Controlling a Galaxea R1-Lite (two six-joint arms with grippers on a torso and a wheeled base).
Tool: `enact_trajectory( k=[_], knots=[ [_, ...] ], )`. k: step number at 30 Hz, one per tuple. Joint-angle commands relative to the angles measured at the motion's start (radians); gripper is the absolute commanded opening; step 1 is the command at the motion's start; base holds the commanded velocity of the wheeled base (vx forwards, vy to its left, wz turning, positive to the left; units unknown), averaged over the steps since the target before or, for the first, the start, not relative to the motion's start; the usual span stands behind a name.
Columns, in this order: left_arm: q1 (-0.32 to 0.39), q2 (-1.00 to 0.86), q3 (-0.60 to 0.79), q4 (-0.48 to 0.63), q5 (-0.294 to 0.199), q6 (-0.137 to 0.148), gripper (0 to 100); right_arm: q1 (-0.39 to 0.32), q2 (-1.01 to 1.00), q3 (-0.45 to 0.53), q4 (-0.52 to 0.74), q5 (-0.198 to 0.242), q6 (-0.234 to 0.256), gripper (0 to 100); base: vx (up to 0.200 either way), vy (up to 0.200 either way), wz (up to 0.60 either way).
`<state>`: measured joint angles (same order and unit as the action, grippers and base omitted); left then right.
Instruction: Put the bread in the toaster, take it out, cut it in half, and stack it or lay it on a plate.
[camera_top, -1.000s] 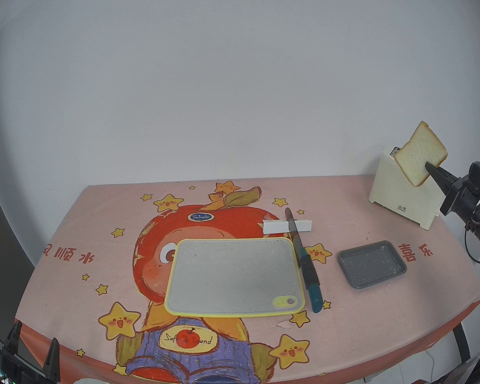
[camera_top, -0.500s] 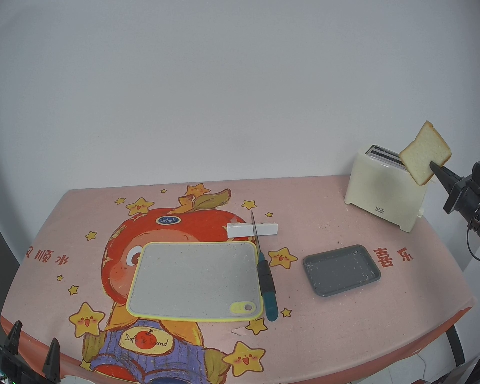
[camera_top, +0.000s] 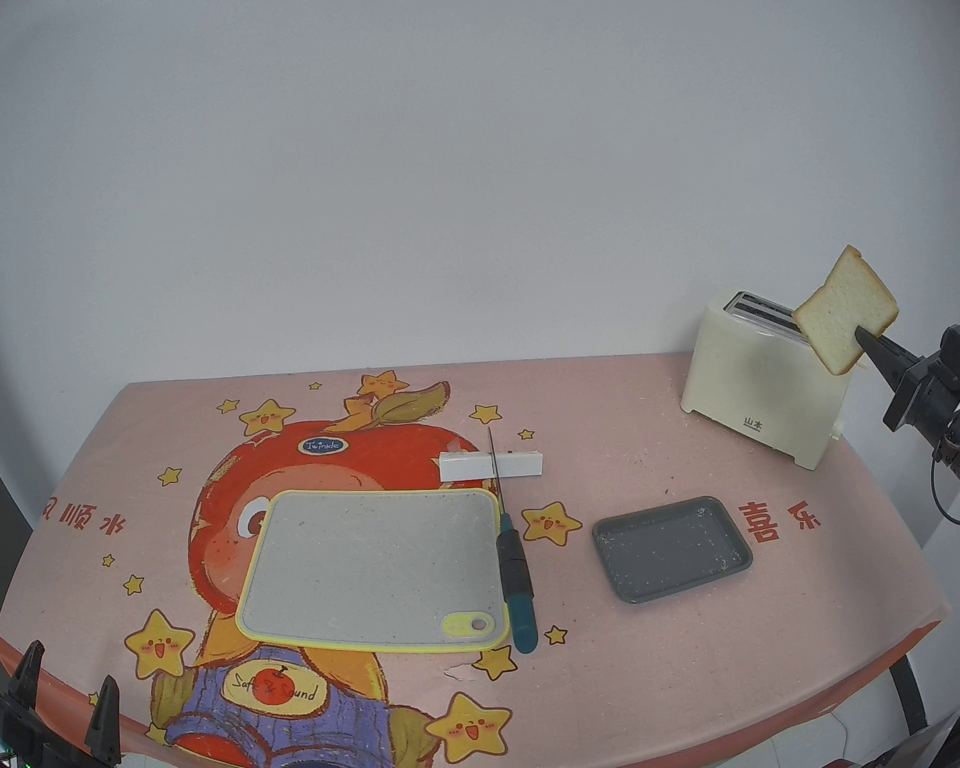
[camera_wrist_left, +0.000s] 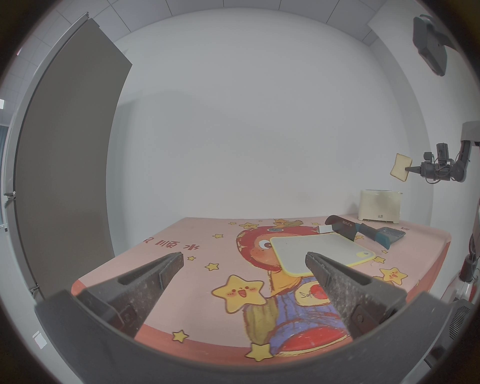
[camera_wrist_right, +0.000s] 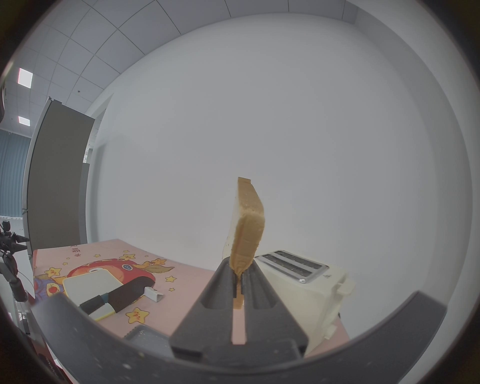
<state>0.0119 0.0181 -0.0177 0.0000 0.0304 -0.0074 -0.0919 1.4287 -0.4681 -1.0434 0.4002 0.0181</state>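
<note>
The right gripper (camera_top: 862, 338) pinches the bread (camera_top: 843, 305) by its low edge, up in the air near the toaster (camera_top: 757, 388). The slice tilts, so it may miss a slot (camera_top: 762, 311), bump the top, or slip out. The left gripper (camera_wrist_left: 245, 272) hangs spread wide.

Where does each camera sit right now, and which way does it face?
Head view: on the head, facing forward and down at the table, cutting board, knife, plate, toaster; right gripper with the bread at right, left gripper near left.
Left wrist view: low at the table's near left corner, facing across it toward the toaster; own open fingers.
Right wrist view: raised beside the toaster, facing along its shut fingers at the bread.
Shared: all three show bread, toaster, cutting board, knife.
</note>
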Motion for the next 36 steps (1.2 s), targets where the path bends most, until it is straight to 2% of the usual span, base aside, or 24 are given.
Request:
enact_trajectory(
  k=[1,4,13,17,22,31,36],
  knots=[
    [-0.001,-0.007,0.018,-0.002,0.000,0.000,100,-0.002,-0.001,0.000,-0.001,0.002,0.000,0,0.000,0.000,0.00],
    [0.000,-0.007,0.018,-0.002,0.000,0.000,100,-0.002,-0.001,0.003,0.000,0.000,-0.001,0,0.000,0.000,0.00],
    [-0.001,-0.007,0.018,0.000,0.000,0.000,100,-0.017,-0.001,0.002,0.000,0.002,-0.003,0,0.000,-0.200,0.00],
    [0.000,-0.007,0.018,0.000,0.000,0.000,100,-0.045,-0.001,-0.003,0.000,0.006,-0.001,0,0.000,0.000,0.00],
    [0.000,-0.007,0.018,-0.002,0.000,0.000,100,-0.045,0.009,0.000,0.002,0.006,-0.003,0,0.000,0.000,0.00],
    [0.000,-0.007,0.018,0.000,0.002,0.003,100,-0.043,0.032,0.011,0.000,0.003,-0.010,0,0.000,-0.200,0.00],
    [0.000,-0.007,0.018,0.000,0.002,0.001,100,-0.042,0.033,0.012,0.000,0.003,-0.010,0,0.000,0.000,0.00]
  ],
)
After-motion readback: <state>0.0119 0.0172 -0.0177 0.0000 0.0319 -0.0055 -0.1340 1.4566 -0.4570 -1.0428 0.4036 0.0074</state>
